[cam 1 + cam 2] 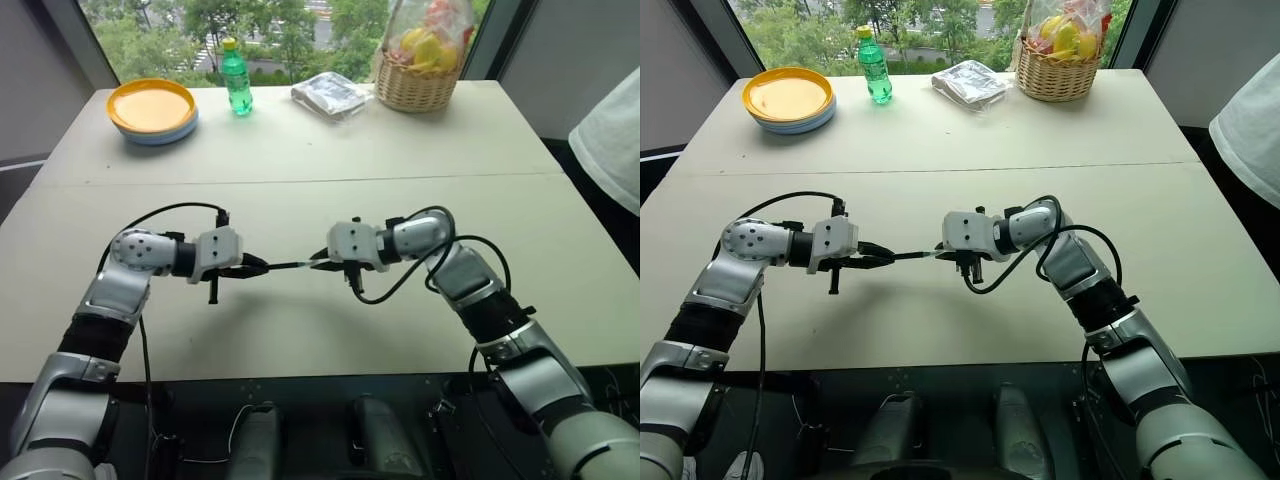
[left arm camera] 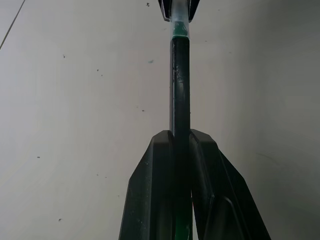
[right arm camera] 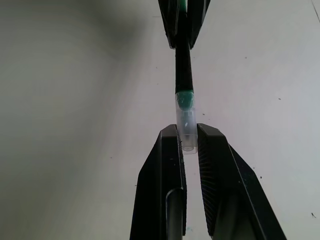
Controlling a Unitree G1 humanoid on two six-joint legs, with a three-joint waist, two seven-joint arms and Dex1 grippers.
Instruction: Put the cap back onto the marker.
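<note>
We hold the 2 parts level just above the near half of the table [image 1: 300, 350], the left gripper [image 1: 262, 266] at 9 o'clock clamped on the marker [image 2: 180, 90], the right gripper [image 1: 318, 261] at 3 o'clock pinching the cap [image 3: 187, 131]. The tip already sits inside the cap's mouth, so we judge the step wants a straight push along the shaft, both wrists kept in line, until it seats. The marker is a thin dark stick with a green collar; the cap is a short clear sleeve. Far off at 11 o'clock stands a green bottle [image 1: 237, 78].
</note>
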